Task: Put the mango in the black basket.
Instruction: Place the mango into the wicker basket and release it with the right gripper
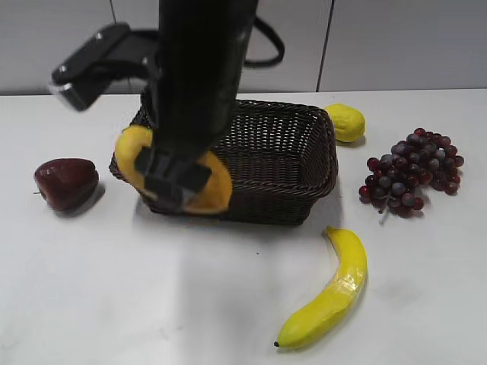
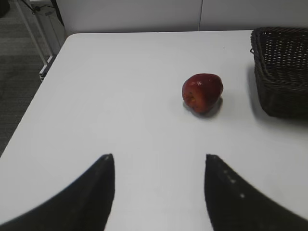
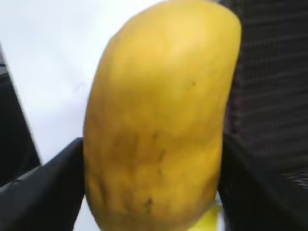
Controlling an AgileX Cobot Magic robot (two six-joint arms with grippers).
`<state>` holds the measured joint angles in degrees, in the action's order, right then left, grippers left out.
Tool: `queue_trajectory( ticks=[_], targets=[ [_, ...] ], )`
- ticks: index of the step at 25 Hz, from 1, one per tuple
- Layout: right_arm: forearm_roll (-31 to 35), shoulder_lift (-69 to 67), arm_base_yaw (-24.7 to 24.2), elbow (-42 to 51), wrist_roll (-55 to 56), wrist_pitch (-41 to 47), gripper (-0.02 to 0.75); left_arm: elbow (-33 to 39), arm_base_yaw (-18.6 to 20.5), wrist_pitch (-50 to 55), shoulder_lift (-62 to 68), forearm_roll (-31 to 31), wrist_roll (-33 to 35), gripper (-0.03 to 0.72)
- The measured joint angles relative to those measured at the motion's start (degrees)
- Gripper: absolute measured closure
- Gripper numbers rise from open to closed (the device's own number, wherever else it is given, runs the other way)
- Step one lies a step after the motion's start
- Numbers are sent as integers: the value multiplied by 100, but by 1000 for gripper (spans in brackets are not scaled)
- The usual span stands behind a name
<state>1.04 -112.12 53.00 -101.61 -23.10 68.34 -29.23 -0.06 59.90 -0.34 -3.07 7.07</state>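
My right gripper [image 1: 171,179] reaches across to the left and is shut on the mango [image 1: 217,186], an orange-yellow oval fruit. It holds the mango at the front left corner of the black basket [image 1: 281,144], level with the rim and in front of the basket's wall. In the right wrist view the mango [image 3: 163,110] fills the space between the two fingers [image 3: 151,159], with the basket's weave [image 3: 269,96] to its right. My left gripper [image 2: 159,159] is open and empty above bare table. The basket's corner [image 2: 281,72] shows at the right of the left wrist view.
A dark red apple [image 1: 66,182] lies left of the basket and also shows in the left wrist view [image 2: 202,92]. A lemon [image 1: 346,122] sits at the basket's back right. Purple grapes [image 1: 415,171] lie to the right. A banana [image 1: 327,293] lies at the front right.
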Motion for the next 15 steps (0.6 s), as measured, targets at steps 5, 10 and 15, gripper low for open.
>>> queue_trajectory(
  ticks=[5,10,15],
  targets=[
    [-1406,-25,-34,-665,-322,-133,153,0,0,0,0,0,0,238],
    [-1736,-383,-377,-738,-1290,-695,153,0,0,0,0,0,0,238],
    [-1814,-997,-933,-738,-2074,-1224,153,0,0,0,0,0,0,238]
  ],
)
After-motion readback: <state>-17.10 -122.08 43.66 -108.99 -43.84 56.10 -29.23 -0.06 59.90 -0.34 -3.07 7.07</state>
